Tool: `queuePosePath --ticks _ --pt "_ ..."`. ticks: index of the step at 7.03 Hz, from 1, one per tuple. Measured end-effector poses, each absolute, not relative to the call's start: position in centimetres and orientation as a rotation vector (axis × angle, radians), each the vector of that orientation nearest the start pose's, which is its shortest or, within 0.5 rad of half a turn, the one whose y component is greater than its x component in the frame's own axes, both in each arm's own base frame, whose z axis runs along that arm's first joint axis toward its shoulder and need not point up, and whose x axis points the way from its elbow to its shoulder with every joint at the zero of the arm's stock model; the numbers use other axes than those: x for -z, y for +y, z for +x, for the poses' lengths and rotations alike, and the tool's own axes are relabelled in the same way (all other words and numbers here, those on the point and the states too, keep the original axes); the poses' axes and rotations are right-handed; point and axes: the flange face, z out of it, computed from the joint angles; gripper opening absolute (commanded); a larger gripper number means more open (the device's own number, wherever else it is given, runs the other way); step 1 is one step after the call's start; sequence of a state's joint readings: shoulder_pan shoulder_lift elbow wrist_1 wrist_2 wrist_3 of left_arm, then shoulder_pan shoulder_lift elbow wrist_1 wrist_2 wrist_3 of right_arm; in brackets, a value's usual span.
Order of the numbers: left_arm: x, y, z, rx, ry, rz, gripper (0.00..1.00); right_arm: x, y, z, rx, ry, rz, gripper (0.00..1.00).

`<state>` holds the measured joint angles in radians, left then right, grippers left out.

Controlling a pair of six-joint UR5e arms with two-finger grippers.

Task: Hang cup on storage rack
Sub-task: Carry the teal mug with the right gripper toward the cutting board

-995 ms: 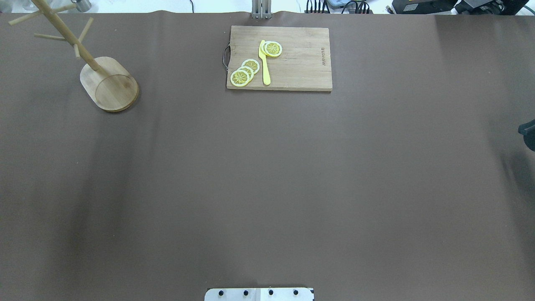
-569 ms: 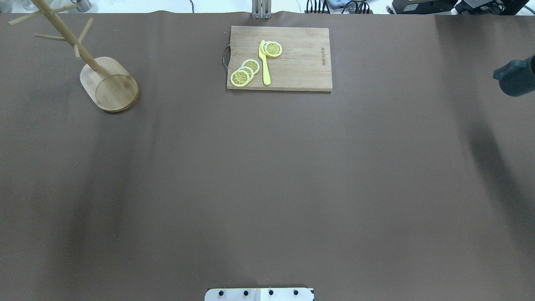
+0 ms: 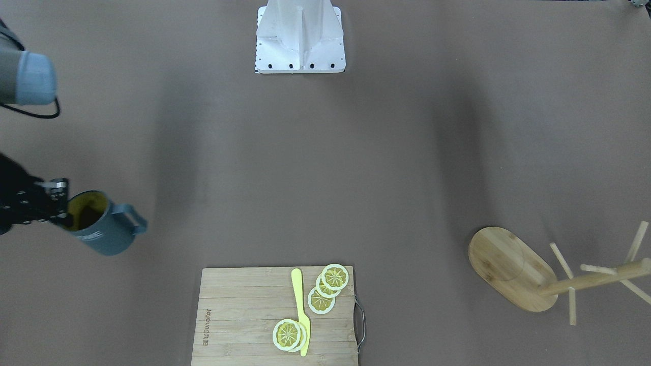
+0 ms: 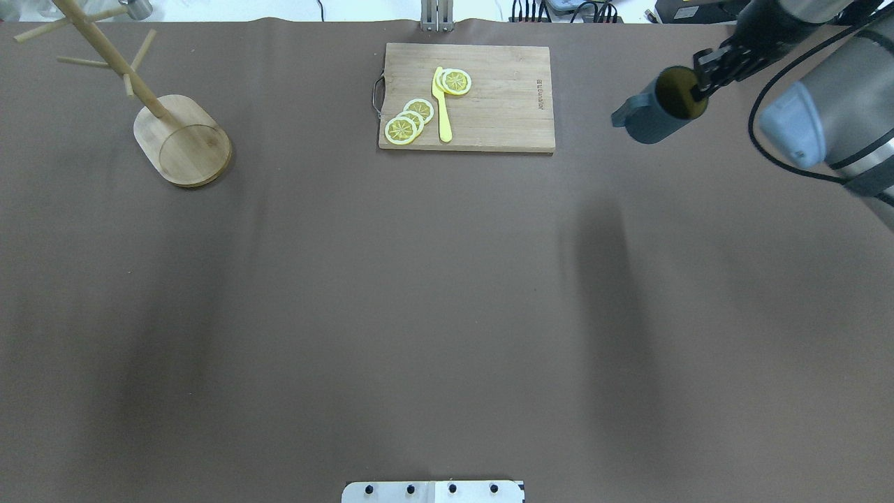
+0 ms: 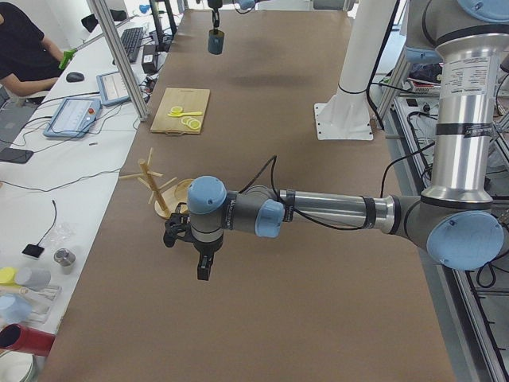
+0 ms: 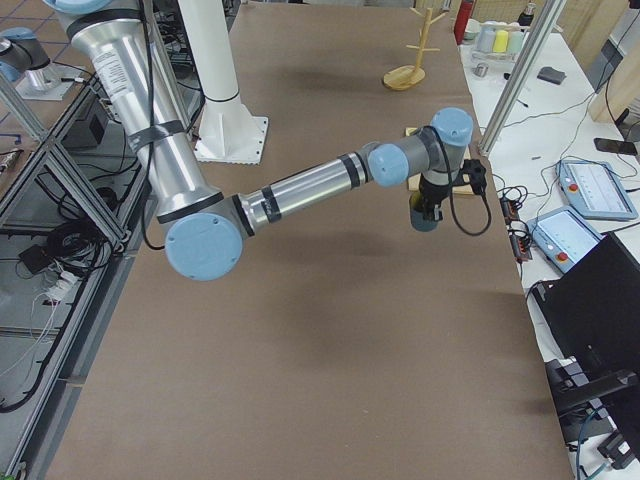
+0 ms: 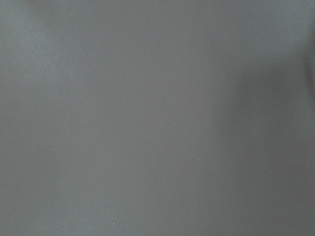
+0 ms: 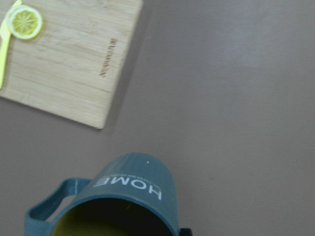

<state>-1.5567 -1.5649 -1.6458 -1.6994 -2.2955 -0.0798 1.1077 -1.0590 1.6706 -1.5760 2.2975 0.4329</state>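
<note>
The cup is dark blue-grey with white "HOME" lettering and a yellowish inside. The rack is pale bamboo. The board shows light wood grain; its lemon slices are yellow with white rims, the knife plain yellow. The desk is matt brown.

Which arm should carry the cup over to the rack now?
Right, probably: its gripper holds the cup by the rim, off the table. The left gripper is nearer the rack but holds no cup.

Brown-covered table, white side bench, aluminium frame post, tiled floor with loose cables
</note>
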Motion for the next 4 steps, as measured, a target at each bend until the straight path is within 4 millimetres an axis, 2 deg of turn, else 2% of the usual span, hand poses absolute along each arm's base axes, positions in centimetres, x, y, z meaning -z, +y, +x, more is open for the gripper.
queuePosePath --ticks 1,3,4 --pt "-60.6 -50.4 -6.3 -0.007 0.73 0.169 0.98 -29.1 -59.6 -26.0 0.279 -0.902 0.227 0.0" --pt "-59.6 -50.5 -6.9 0.006 0.738 0.186 0.98 -27.1 -57.7 -27.3 0.302 -0.913 0.253 0.0" --pt "-59.5 -50.6 -7.1 0.011 0.741 0.188 0.98 -25.9 -56.8 -28.7 0.318 -0.911 0.269 0.0"
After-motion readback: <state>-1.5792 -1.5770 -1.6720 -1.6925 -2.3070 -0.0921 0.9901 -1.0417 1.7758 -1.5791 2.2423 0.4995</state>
